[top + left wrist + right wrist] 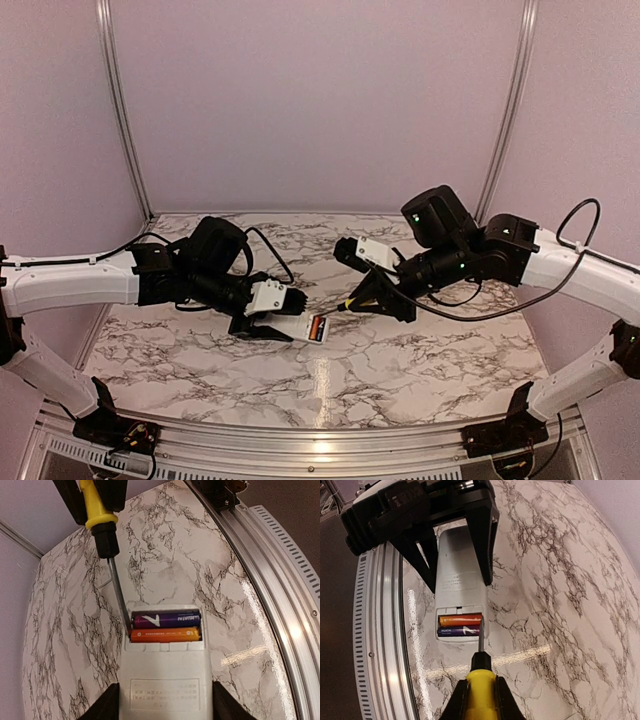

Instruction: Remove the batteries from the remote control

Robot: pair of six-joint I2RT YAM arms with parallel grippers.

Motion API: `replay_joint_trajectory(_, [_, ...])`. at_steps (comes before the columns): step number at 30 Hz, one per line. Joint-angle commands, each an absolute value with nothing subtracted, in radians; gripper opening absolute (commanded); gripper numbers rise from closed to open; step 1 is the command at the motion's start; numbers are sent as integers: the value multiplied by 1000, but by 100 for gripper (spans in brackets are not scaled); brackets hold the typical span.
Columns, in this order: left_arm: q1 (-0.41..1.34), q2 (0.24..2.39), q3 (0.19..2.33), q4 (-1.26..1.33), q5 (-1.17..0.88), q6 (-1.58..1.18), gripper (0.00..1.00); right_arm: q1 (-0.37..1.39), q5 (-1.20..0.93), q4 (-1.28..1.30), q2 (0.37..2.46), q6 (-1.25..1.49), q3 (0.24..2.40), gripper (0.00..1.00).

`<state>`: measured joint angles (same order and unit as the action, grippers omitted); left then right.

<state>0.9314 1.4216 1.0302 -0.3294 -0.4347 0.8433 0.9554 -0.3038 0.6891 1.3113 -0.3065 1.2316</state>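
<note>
The white remote control (162, 680) is held back-up above the marble, its battery bay uncovered. Two batteries lie side by side in the bay: an orange one (165, 635) and a purple one (165, 619) beyond it. My left gripper (162, 707) is shut on the remote control, a finger against each long side. My right gripper (480, 700) is shut on a yellow-handled screwdriver (480, 680). Its thin metal shaft (480, 642) reaches into the end of the bay beside the batteries. From above, both grippers meet at the remote control (303, 328) mid-table.
A ribbed aluminium rail (280, 605) runs along the table's near edge. Marble tabletop (420, 350) spreads around both arms. Purple walls with metal posts (125, 110) close in the back and sides.
</note>
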Motion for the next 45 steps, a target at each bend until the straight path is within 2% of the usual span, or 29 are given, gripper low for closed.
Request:
replay_joint_trajectory(1, [937, 1410, 1036, -297, -444, 832, 0, 963, -280, 707, 1336, -286, 1236, 0])
replay_joint_trajectory(26, [936, 1390, 998, -250, -449, 802, 0, 1000, -244, 582, 1331, -195, 1224, 0])
replay_joint_trajectory(45, [935, 1378, 967, -218, -445, 788, 0, 1000, -223, 652, 1287, -203, 1177, 0])
